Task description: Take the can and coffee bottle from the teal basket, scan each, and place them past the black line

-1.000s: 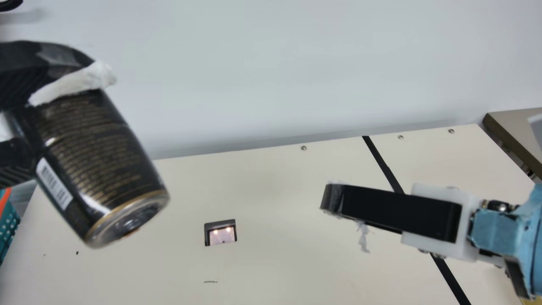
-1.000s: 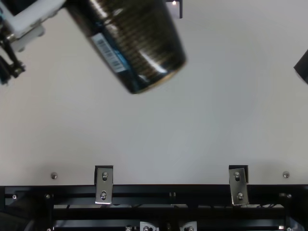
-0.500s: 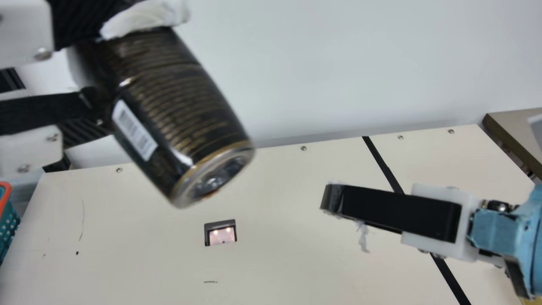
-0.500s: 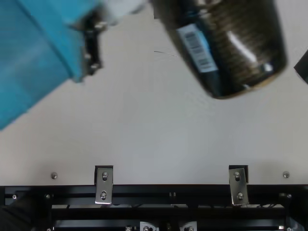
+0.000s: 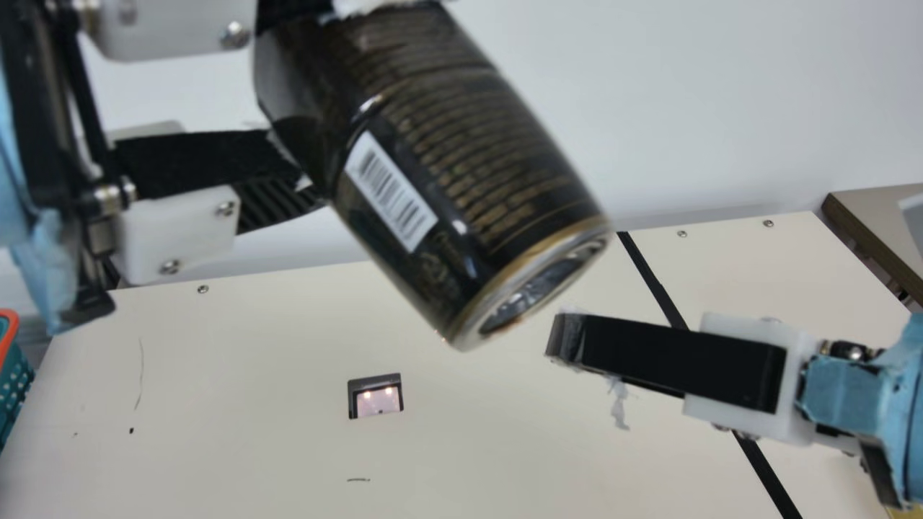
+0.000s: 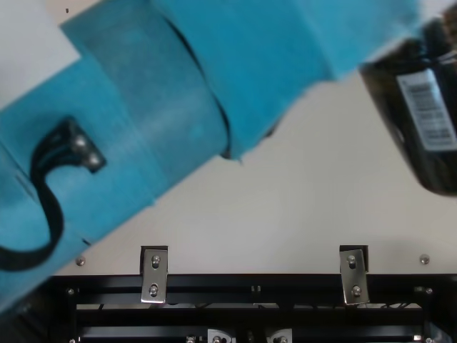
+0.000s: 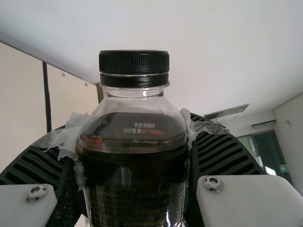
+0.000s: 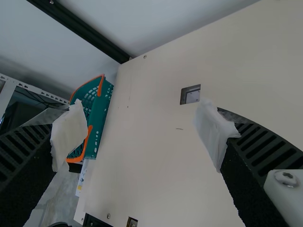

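Holding one coffee bottle (image 5: 461,158); apparently one scanner (image 5: 376,398) is set in the table

Main, right wrist views share teal basket (image 8: 100,120).

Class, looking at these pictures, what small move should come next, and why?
I'd probably ease the bottle base-first toward the right claw for a handover. The left claw grips the bottle above the table, tilted, its base pointing down toward the right claw's side. The right claw is open and empty, on the same side as the black line.
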Controlling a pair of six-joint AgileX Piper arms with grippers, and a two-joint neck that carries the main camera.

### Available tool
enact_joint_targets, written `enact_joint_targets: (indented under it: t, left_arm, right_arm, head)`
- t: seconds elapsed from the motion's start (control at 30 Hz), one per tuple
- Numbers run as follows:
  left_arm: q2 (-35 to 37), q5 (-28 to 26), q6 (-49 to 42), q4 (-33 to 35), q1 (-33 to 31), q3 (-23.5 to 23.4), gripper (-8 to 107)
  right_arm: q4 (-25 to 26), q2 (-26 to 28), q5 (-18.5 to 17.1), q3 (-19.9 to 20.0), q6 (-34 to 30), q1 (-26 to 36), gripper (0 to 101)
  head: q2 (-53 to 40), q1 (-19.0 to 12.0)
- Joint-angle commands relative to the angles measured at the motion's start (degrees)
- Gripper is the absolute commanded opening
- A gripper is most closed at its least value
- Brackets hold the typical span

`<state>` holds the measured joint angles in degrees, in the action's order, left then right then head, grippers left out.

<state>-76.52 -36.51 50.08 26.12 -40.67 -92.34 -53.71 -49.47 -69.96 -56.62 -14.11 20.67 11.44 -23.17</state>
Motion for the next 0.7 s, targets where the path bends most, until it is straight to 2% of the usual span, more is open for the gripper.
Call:
enact_joint_targets:
  t: [0.0,0.27,0.67]
  left_arm:
    - [-0.4,-0.1,1.1,0.3,-0.6,-0.6,10]
    - [-1.3,-0.8,2.5,2.8,-2.0,-2.3,10]
    - [-1.4,-0.7,2.5,2.8,-2.2,-2.4,10]
  right_arm:
    - [0.0,0.0,0.0,0.0,0.0,0.0,101]
    - [0.0,0.0,0.0,0.0,0.0,0.0,101]
    - [0.0,0.0,0.0,0.0,0.0,0.0,101]
  head:
    - [0.8,-1.8]
    - [0.8,-1.8]
    - [0.8,-1.8]
